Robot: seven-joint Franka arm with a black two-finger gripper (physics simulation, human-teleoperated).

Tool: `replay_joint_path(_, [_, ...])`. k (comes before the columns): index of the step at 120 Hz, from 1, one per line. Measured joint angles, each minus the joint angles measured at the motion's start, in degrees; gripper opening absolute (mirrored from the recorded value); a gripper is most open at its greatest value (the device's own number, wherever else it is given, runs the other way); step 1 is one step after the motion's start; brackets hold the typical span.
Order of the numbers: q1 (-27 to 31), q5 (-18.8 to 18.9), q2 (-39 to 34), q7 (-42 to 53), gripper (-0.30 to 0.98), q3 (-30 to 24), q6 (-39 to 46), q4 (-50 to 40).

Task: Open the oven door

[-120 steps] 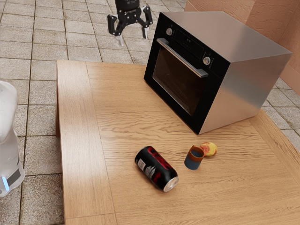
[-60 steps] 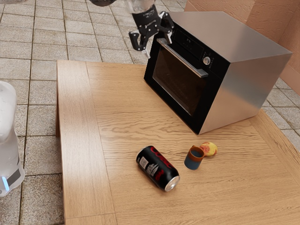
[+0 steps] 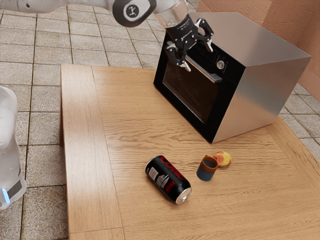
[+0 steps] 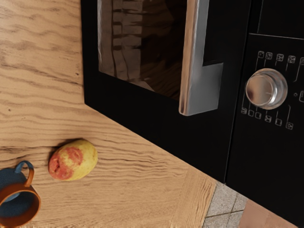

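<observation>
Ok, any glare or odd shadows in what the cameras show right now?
Exterior view: a pale sheen along the wooden table near its left edge, and a soft bright patch on the side of the oven. Wrist view: patchy reflections in the oven window, highlights on the knob, soft shadow hugging the fruit.

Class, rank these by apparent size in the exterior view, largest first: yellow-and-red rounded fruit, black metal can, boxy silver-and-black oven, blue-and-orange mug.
1. Oven
2. Can
3. Mug
4. Fruit
</observation>
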Motion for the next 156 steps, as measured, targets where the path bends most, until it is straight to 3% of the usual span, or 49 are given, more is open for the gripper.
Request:
replay_joint_path(82, [8.41,-0.63,4.53,2.42,0.68,0.38,2.43,0.24])
replay_joint_path(156, [8.2,-0.48,7.03,25.62,0.67,-0.21,0.76,1.5])
